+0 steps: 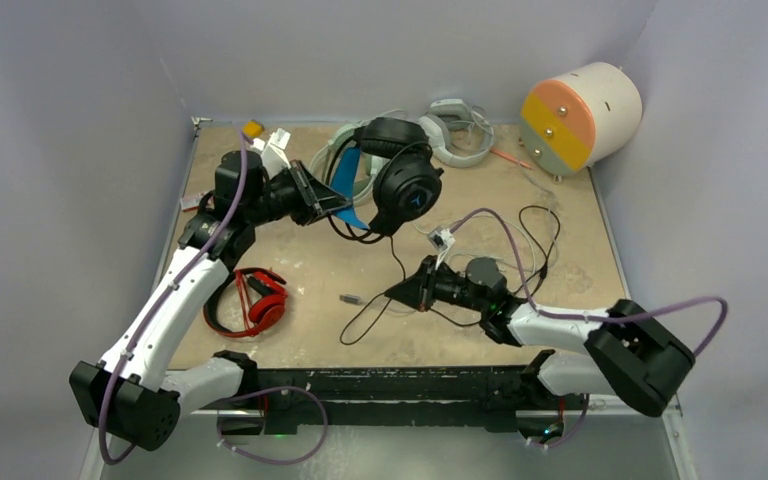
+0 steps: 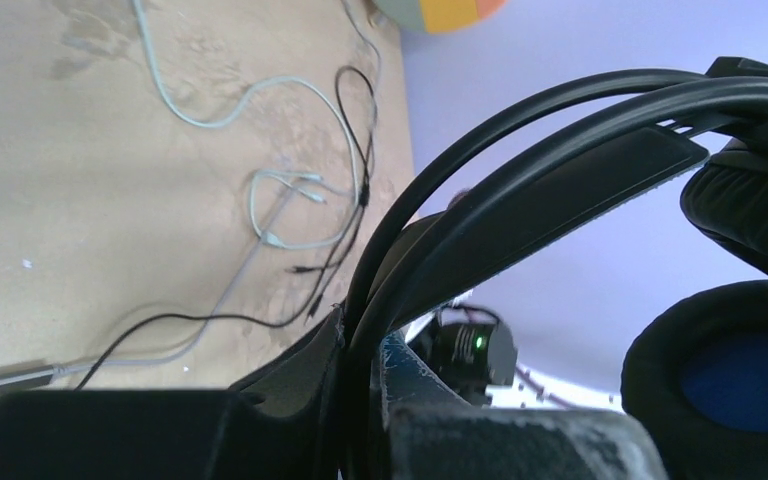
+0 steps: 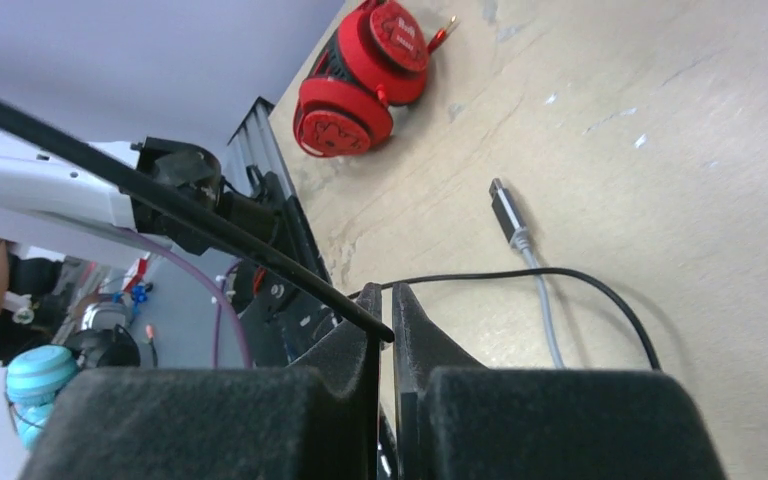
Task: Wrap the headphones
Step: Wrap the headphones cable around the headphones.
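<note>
The black headphones with blue ear cups (image 1: 406,182) hang lifted above the back of the table. My left gripper (image 1: 338,208) is shut on their headband (image 2: 520,190); in the left wrist view the band runs between the jaws of the left gripper (image 2: 365,332), and a blue-lined ear cup (image 2: 750,380) fills the right edge. Their thin black cable (image 1: 398,258) drops to my right gripper (image 1: 393,295), which is shut on it low over the table. The right wrist view shows the right gripper (image 3: 385,300) pinching the cable (image 3: 560,272). Red-and-black headphones (image 1: 256,302) lie at front left. Pale mint headphones (image 1: 336,150) lie behind the black pair.
A grey-white headset (image 1: 460,130) rests at the back. A white cylinder with an orange and yellow face (image 1: 578,115) lies at the back right. A grey cable with a USB plug (image 1: 350,298) and pale and black cables (image 1: 535,235) trail over the table's middle and right.
</note>
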{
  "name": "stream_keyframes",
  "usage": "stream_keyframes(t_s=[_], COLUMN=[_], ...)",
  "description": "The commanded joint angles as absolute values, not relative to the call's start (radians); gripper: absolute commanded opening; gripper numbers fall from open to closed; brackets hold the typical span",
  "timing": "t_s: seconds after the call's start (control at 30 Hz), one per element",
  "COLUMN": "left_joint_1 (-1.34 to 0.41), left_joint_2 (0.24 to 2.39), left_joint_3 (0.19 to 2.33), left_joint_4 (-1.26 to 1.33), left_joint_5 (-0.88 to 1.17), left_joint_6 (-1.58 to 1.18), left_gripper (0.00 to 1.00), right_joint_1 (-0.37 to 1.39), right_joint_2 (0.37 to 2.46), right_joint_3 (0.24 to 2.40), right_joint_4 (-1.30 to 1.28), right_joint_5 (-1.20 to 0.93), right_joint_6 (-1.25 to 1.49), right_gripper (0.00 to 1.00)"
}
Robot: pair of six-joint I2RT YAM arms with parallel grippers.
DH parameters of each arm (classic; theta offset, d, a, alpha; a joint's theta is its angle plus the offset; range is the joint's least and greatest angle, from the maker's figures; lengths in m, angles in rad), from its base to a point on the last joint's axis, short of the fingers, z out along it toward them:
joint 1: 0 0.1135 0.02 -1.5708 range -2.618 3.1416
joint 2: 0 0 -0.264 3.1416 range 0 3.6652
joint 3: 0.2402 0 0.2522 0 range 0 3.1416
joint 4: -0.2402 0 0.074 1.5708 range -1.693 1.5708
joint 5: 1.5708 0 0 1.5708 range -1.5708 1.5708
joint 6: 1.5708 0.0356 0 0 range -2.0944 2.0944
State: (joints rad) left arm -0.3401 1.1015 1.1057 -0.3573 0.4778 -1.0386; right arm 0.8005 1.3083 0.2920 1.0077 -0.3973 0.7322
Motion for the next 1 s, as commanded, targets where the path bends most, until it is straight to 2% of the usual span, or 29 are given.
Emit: stream_keyframes(t_s=[0.0, 0.13, 0.23, 0.37, 0.6, 0.97], left_joint_1=[-0.333, -0.333, -0.333, -0.334, -0.334, -0.334], left_joint_2=[1.111, 1.108, 1.098, 1.086, 1.093, 1.11], left_joint_3=[1.178, 1.133, 1.093, 1.048, 1.043, 1.092], left_joint_4=[-0.298, -0.282, -0.235, -0.16, -0.085, -0.128], left_joint_5=[0.693, 0.602, 0.493, 0.391, 0.338, 0.318], left_joint_6=[-0.939, -0.942, -0.976, -1.041, -1.078, -1.045], left_gripper=[0.0, 0.0, 0.0, 0.0, 0.0, 0.0], right_joint_1=[0.762, 0.766, 0.797, 0.941, 1.022, 1.033], right_joint_2=[1.175, 1.121, 1.15, 1.217, 1.411, 1.517], right_joint_3=[0.386, 0.517, 0.56, 0.613, 0.687, 0.767], right_joint_4=[0.741, 0.531, 0.521, 0.513, 0.556, 0.42], right_joint_5=[-0.464, -0.485, -0.53, -0.43, -0.458, -0.442], right_joint_6=[0.624, 0.507, 0.514, 0.485, 0.521, 0.538], right_gripper=[0.04, 0.0, 0.0, 0.0, 0.0, 0.0])
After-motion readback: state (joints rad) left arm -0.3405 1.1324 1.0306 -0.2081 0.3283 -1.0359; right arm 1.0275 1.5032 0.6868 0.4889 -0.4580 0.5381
